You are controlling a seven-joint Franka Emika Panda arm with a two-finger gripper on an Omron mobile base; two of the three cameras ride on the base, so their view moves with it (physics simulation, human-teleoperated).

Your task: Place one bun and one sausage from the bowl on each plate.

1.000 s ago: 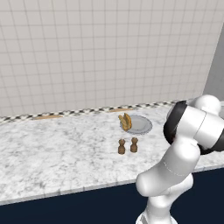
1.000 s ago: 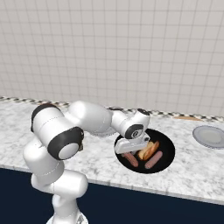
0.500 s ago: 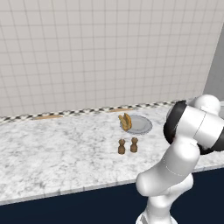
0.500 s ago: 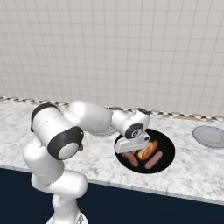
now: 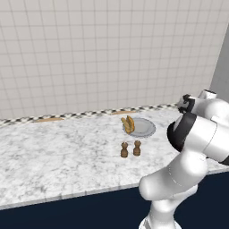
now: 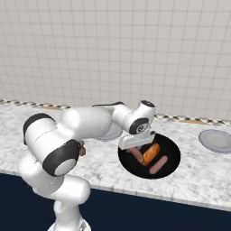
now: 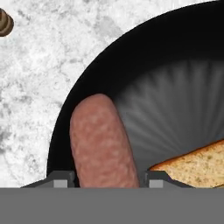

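Observation:
The black bowl [image 6: 169,148] sits on the marble counter with two sausages and a bun [image 6: 151,153] in it. My gripper [image 6: 134,145] reaches down into the bowl's left side. In the hand view the near sausage [image 7: 100,140] fills the gap between my two fingertips [image 7: 61,178], and my gripper [image 7: 107,179] is shut on it while it is being lifted from the bowl's bottom. The bun [image 7: 197,164] lies just to its right. The other sausage [image 6: 159,164] lies apart at the bowl's front right. A grey plate [image 6: 217,140] stands bare at the right. Another plate [image 5: 144,129] holds a bun [image 5: 128,125].
Two small brown shakers [image 5: 124,150] [image 5: 137,147] stand in front of the plate with the bun; one shaker [image 7: 4,22] shows at the hand view's top left. A tiled wall rises behind the counter. The counter's front edge runs just before the bowl.
The fingers have closed in on the near sausage. The arm and the near sausage have moved up.

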